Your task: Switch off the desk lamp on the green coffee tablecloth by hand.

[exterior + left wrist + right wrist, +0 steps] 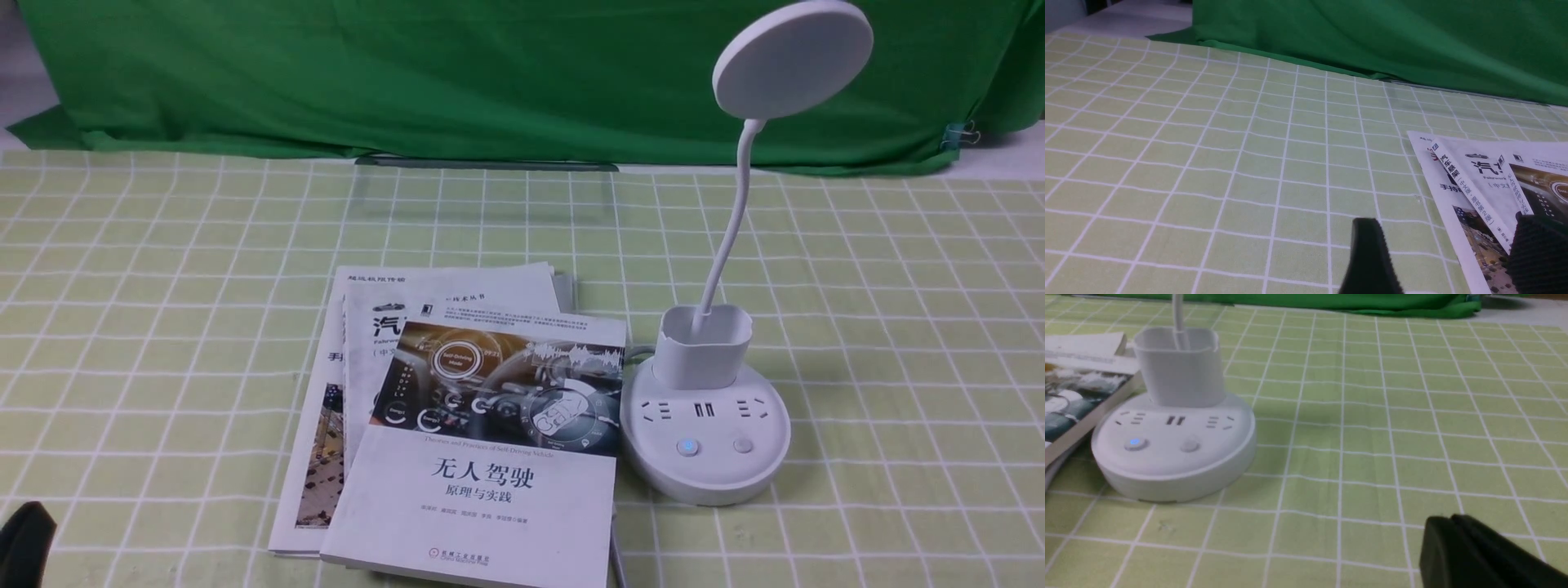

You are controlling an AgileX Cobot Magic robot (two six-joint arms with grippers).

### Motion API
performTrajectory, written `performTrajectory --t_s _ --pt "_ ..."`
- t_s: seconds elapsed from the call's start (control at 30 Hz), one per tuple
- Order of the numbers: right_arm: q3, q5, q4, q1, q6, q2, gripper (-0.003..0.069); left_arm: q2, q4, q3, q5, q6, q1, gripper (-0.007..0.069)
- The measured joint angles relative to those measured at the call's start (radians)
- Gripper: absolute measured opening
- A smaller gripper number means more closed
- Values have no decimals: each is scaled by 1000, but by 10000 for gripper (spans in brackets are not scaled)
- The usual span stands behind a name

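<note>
The white desk lamp (704, 433) stands on the green coffee tablecloth (898, 327) at centre right; its disc head (792, 59) is up high on a thin neck. Its oval base (1175, 445) carries a blue-lit button (688, 447) and an unlit button (742, 445). My right gripper (1447, 522) is shut and empty, low over the cloth well to the right of the base. My left gripper (1443, 228) is open and empty, beside the books' left edge. Only a black corner of my left arm (24, 543) shows in the front view.
A fanned stack of books (482, 441) lies left of the lamp base, touching it. It also shows in the left wrist view (1490, 179). A dark green backdrop cloth (490, 73) hangs along the far edge. A clear flat sheet (486, 196) lies at the back centre.
</note>
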Motion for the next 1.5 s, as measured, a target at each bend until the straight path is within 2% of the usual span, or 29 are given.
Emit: performTrajectory --t_s 0.47,1.5 --pt "0 2 0 0 2 0 49 0 0 0 0 0 0 410" --pt "0 3 0 0 1 0 117 0 0 0 0 0 0 410"
